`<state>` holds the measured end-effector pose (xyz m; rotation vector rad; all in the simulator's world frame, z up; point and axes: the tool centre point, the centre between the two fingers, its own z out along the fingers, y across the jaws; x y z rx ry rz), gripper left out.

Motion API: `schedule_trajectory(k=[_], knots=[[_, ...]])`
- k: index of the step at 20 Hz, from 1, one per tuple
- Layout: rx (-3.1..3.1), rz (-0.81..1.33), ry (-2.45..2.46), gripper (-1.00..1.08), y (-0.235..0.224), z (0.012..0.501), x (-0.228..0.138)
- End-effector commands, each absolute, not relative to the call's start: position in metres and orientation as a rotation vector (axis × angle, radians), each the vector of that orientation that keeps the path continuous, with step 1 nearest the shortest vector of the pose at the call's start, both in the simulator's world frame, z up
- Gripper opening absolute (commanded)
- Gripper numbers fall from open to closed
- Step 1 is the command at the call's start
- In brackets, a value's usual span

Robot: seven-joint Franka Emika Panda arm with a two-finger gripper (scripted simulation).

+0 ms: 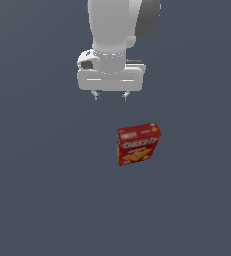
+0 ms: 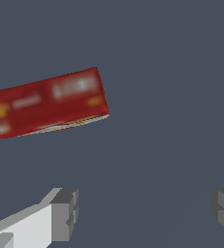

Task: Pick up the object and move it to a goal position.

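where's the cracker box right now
In the exterior view the cracker box stands on the grey floor near centre, below and slightly to that view's right of the open claw, not touching it.

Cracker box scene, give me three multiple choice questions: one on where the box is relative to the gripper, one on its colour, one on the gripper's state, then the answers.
1. In the exterior view, where does the cracker box stand relative to the gripper?
A. Between its fingers
B. Below it, toward the exterior view's right
C. Above it, toward the exterior view's left

2. What is the box's main colour?
A. Red
B. Blue
C. Green

3. What state is the gripper in?
A. Shut on the box
B. Shut on nothing
C. Open, holding nothing

Answers:
1. B, the box stands apart from the gripper, lower and rightward in the picture.
2. A, red shows in both views.
3. C, the wrist view shows the fingers wide apart with an empty gap.
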<state>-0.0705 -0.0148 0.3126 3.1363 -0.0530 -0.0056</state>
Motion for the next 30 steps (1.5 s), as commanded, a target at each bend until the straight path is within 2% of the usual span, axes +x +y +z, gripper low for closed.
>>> schedule_trajectory(k=[1,10,30], knots=[[3.136,-0.006,-0.053,1.00,-0.015,0.313,-0.071],[3.113,0.014,-0.030,1.00,-0.032,0.313,-0.063],[3.101,0.016,-0.323,1.00,-0.015,0.305,-0.051]])
